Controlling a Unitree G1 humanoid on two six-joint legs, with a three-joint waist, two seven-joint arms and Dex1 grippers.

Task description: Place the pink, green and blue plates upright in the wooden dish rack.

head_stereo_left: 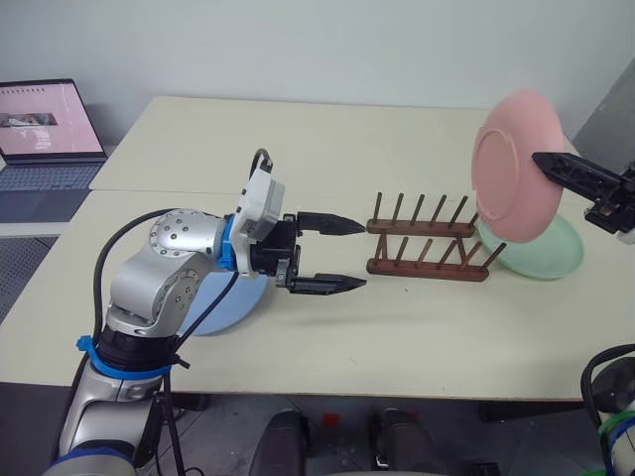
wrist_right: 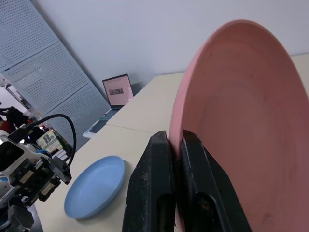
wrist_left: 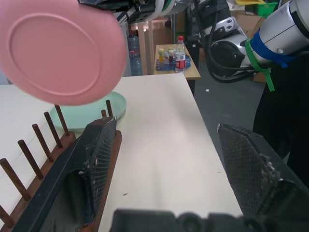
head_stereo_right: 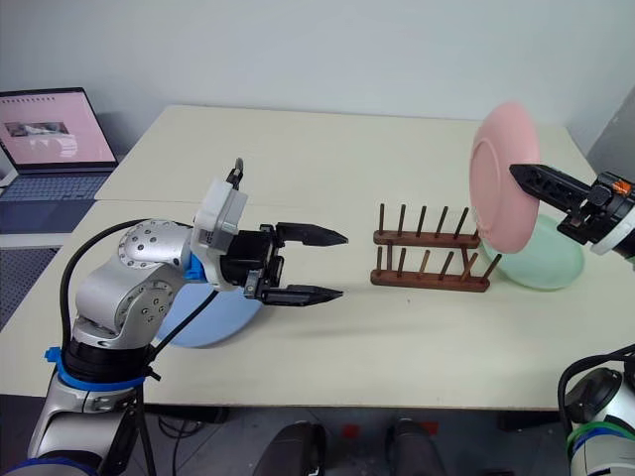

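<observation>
My right gripper [head_stereo_left: 546,162] is shut on the rim of the pink plate [head_stereo_left: 516,164], holding it upright in the air above the right end of the wooden dish rack [head_stereo_left: 429,248]. The green plate [head_stereo_left: 546,253] lies flat on the table just right of the rack, partly behind the pink one. The blue plate [head_stereo_right: 213,317] lies flat at the table's front left, mostly hidden under my left arm. My left gripper [head_stereo_left: 342,254] is open and empty, hovering level just left of the rack with its fingers pointing at it.
An open laptop [head_stereo_left: 45,129] sits on a lower surface at the far left. A seam [head_stereo_left: 149,190] crosses the cream table [head_stereo_left: 298,139] where two tops join. A perforated grey panel [wrist_right: 43,77] stands beyond the laptop.
</observation>
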